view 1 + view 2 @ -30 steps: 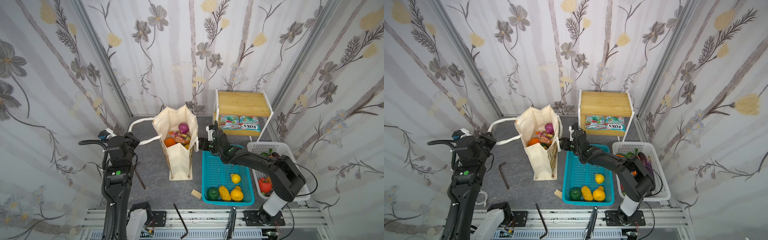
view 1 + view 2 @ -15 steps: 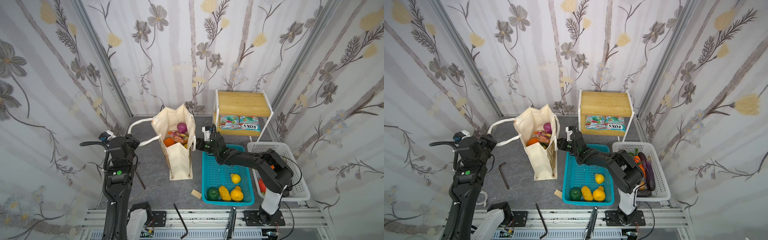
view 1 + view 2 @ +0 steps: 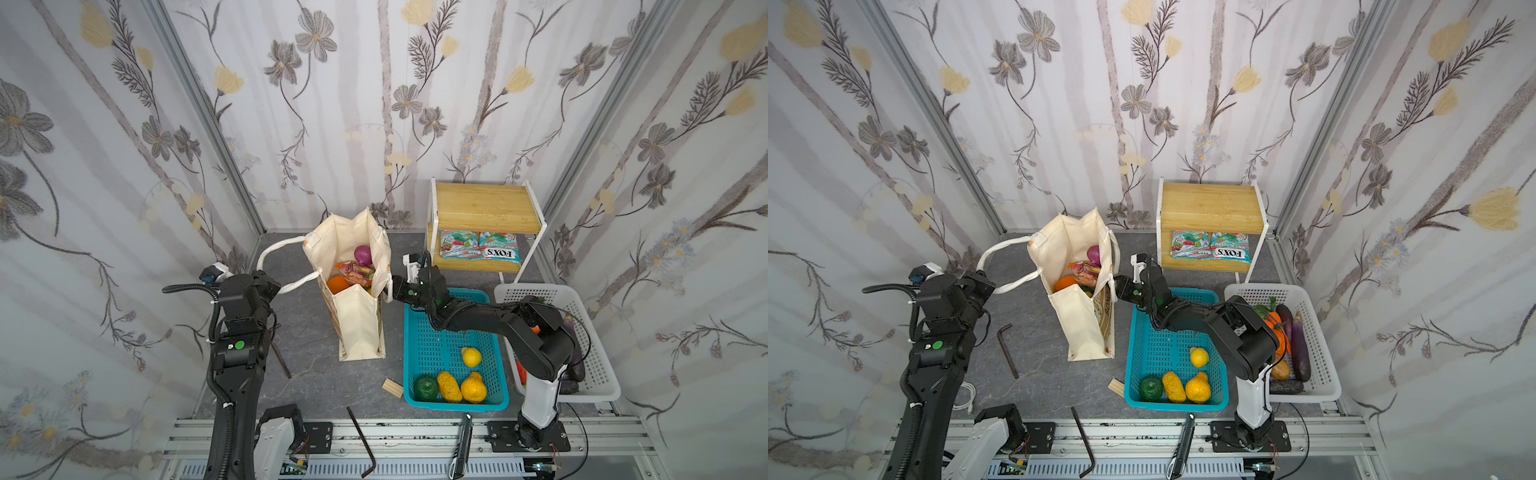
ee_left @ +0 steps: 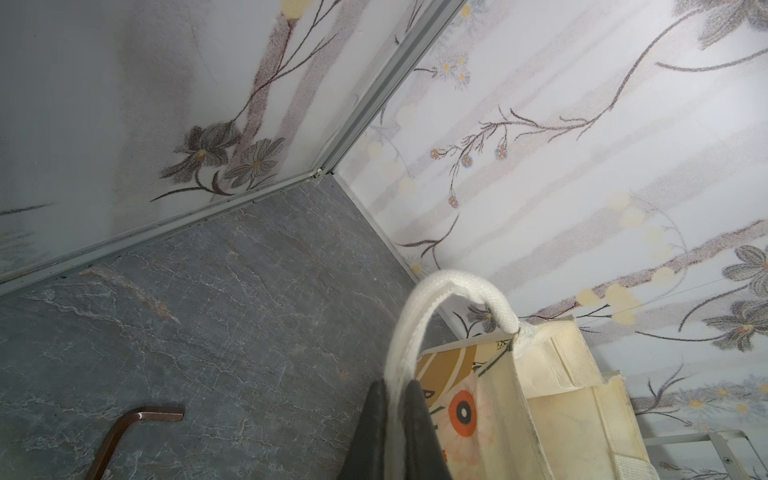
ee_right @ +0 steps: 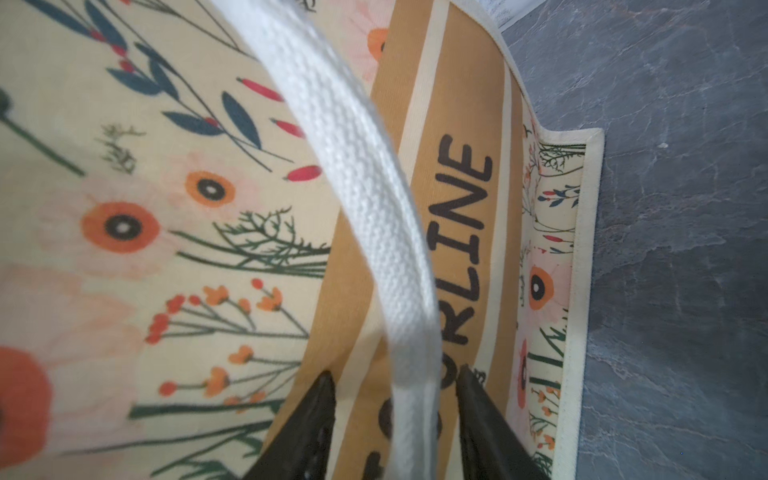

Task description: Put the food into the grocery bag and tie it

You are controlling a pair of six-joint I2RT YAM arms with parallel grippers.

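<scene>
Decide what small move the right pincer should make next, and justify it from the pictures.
Probably close the right pincer: its jaws stand open either side of a white rope handle, while the left pincer is shut on the other handle.

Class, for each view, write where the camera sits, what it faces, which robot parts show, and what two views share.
Top views: high above front rail, looking down at the grocery bag; left arm, right arm show.
Left wrist: on left arm, faces back corner; left claw shut on left handle.
Right wrist: on right arm, faces bag's print; right claw open astride right handle.
Shared: the bag.
</scene>
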